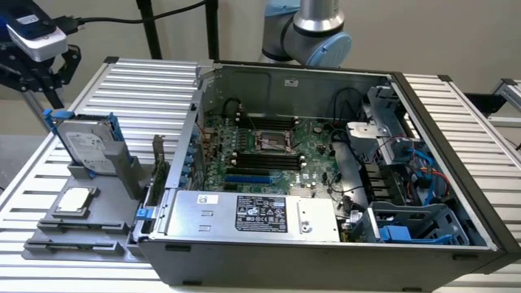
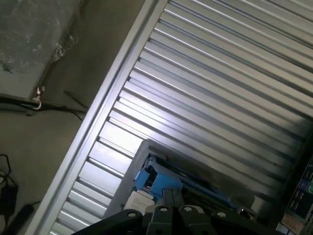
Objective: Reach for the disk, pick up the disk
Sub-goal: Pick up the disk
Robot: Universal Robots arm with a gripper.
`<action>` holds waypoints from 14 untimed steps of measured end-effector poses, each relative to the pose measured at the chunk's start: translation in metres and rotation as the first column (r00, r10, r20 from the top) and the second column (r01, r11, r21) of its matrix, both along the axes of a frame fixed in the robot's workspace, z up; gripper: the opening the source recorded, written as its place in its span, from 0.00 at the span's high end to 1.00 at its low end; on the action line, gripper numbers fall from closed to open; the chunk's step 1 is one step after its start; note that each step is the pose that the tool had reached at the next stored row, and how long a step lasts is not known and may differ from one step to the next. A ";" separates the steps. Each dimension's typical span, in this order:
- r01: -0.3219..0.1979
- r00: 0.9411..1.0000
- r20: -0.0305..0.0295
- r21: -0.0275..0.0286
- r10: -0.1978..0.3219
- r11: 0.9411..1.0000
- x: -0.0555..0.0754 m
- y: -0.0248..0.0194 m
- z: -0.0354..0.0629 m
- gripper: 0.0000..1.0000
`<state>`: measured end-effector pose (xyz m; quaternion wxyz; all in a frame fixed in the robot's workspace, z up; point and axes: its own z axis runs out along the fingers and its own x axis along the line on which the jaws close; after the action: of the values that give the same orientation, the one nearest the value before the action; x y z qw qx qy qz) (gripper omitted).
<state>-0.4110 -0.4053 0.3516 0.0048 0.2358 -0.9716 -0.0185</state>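
Hand (image 1: 39, 82) is hovering above the disk (image 1: 85, 143), not touching it; grip state cannot be told. The disk is standing unlifted in a holder (image 1: 110, 180) near the table (image 1: 138, 79) edge.

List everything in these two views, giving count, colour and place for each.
disk: one, silver-grey with blue rails, upright in the fixture at the exterior view's left
square plate: one, silver, lying on the fixture, nearer the camera than the disk
fixture: one, grey, on the table beside the case
computer case: one, dark grey, open, mid-table
motherboard: one, green, inside the case
power-supply box: one, silver with a black label, at the case's near edge
table: one, silver, slatted, under everything
arm: one, grey and blue, behind the case
gripper: one, black, above the disk
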 end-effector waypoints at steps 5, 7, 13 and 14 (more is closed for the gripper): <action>-0.090 0.996 0.000 0.000 0.090 0.996 0.000 0.0000 0.0000 0.89; -0.127 0.992 0.000 0.000 0.127 0.992 0.000 0.0000 0.0000 0.89; -0.233 0.972 0.000 0.000 0.233 0.972 0.000 0.0000 0.0001 0.89; -0.252 0.968 0.000 0.000 0.252 0.968 0.000 0.0000 0.0000 0.89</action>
<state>-0.4109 -0.4053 0.3516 0.0072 0.3575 -0.9337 -0.0176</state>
